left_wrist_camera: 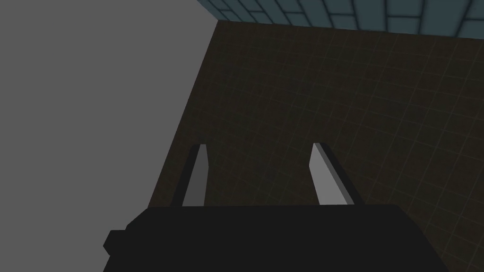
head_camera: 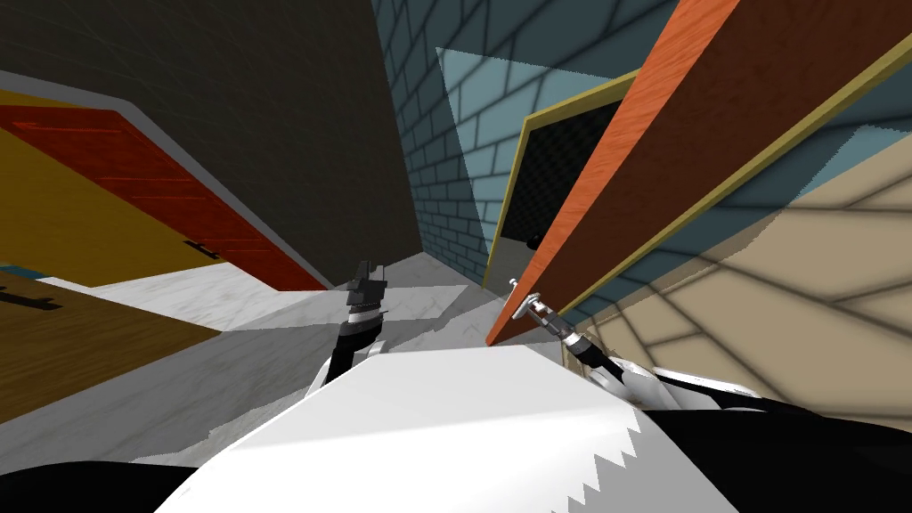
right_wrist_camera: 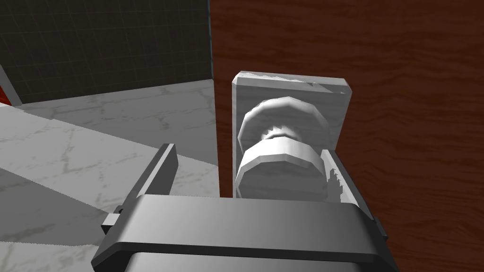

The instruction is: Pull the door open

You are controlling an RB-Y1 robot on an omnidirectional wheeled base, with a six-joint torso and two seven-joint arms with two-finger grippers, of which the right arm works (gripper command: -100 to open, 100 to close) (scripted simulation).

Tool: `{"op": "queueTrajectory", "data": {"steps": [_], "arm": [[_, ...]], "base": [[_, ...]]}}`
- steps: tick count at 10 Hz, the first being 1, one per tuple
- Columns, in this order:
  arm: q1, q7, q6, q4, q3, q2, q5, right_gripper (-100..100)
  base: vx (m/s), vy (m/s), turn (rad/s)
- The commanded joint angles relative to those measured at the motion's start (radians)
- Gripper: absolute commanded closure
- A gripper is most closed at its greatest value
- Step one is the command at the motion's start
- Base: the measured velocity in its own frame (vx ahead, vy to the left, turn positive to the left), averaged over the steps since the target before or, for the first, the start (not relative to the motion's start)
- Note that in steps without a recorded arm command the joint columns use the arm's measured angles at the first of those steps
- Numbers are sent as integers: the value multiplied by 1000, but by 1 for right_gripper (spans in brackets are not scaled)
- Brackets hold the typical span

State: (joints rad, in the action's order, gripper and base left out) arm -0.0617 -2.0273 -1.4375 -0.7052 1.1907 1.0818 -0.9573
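Straddling the pale knob [right_wrist_camera: 279,165] near the free edge of the brown door [head_camera: 641,178], already ajar, with the right gripper [right_wrist_camera: 248,150], jaws wide and one finger touching it, likely to hook and drag rather than clamp; left gripper [left_wrist_camera: 260,145] raised aside, jaws wide, clear of the swing.

A pale grey marbled floor [head_camera: 267,301] runs up the centre of the frame, bounded by a dark tiled wall [head_camera: 267,116] at upper left, a teal brick wall [head_camera: 432,178] at top centre, a shadow-crossed beige tiled wall [head_camera: 784,294] at right, and a red panelled door [head_camera: 169,200] in a yellow wall [head_camera: 62,209] at left.
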Motion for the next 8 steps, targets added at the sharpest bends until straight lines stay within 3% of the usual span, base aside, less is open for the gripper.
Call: {"op": "queueTrajectory", "data": {"steps": [1, 5, 6, 8], "arm": [[7, -11, -32, 22, 13, -21, 6, 100], [32, -42, -96, 90, 31, -44, 1, 100], [32, -42, -96, 90, 31, -44, 1, 100], [42, -53, -121, 117, 39, -53, -2, 100]], "base": [[-46, -29, 52], [-52, -47, 62], [-43, -40, 1], [-31, -30, 39]]}}
